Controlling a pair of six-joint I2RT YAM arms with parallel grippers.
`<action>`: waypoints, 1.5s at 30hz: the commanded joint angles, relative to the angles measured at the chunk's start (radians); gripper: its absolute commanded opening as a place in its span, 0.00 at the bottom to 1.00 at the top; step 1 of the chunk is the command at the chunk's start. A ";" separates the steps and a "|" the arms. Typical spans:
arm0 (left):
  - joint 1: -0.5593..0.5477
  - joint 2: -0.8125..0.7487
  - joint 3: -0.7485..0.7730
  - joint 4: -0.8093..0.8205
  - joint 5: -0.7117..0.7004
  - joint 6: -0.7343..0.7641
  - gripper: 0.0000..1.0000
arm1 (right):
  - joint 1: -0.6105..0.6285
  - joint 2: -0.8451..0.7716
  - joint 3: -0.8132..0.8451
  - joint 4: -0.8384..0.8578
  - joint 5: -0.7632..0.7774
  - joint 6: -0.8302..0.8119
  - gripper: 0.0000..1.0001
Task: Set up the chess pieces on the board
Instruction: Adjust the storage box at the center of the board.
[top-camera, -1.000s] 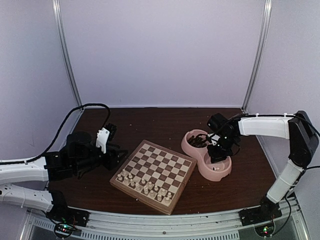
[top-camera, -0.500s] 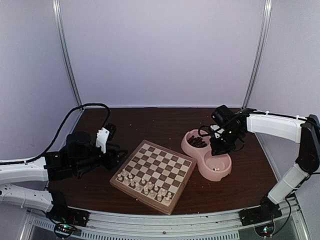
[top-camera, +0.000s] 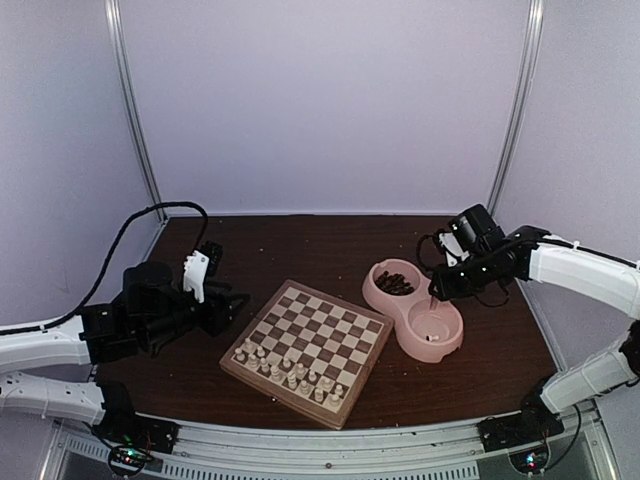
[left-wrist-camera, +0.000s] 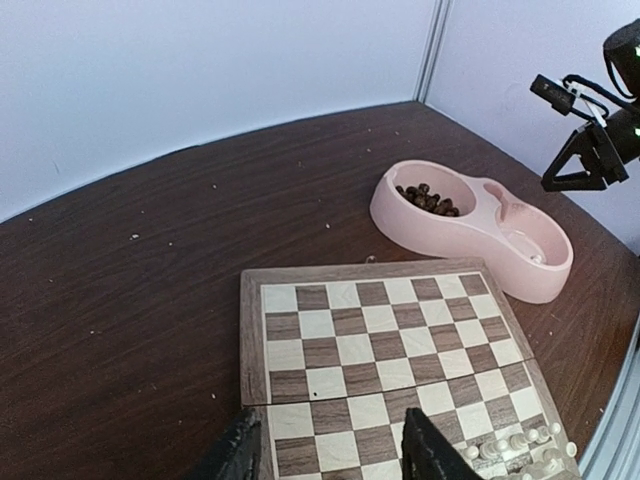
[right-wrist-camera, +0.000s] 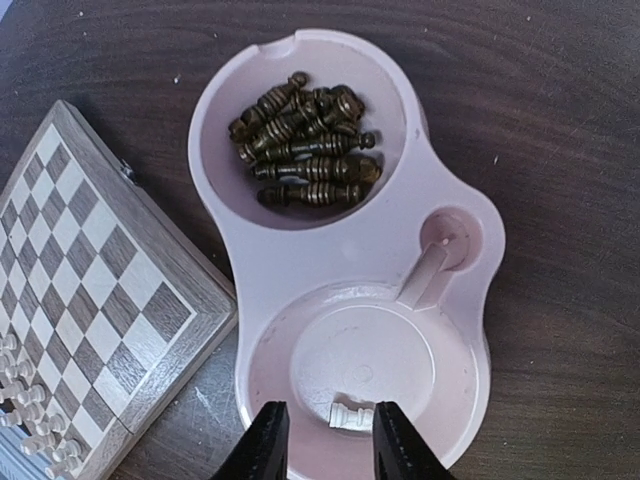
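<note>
We see the board (top-camera: 306, 351) lying flat at lower centre, tan-and-brown checked. Cream chess pieces (top-camera: 290, 375) stand along its lower edge, and a lone cream piece (right-wrist-camera: 346, 412) sits off it.

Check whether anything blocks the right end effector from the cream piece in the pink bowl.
Nothing visible does. The cream piece lies alone in the near compartment of the pink bowl, just beyond the open right end effector; the dark pieces sit in the other compartment.

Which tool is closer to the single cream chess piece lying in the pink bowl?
Right. The right tool hovers directly above the cream chess piece; the left tool sits across the board, at its left edge.
</note>
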 joint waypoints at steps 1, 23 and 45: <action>0.006 -0.038 -0.027 0.040 -0.082 0.032 0.51 | -0.005 -0.032 -0.010 0.014 0.064 -0.026 0.32; 0.015 0.109 -0.032 0.160 -0.209 0.146 0.64 | -0.013 0.193 0.067 -0.080 0.273 -0.052 0.54; 0.016 0.095 -0.025 0.112 -0.164 0.118 0.65 | -0.133 0.345 -0.002 0.067 0.109 0.003 0.27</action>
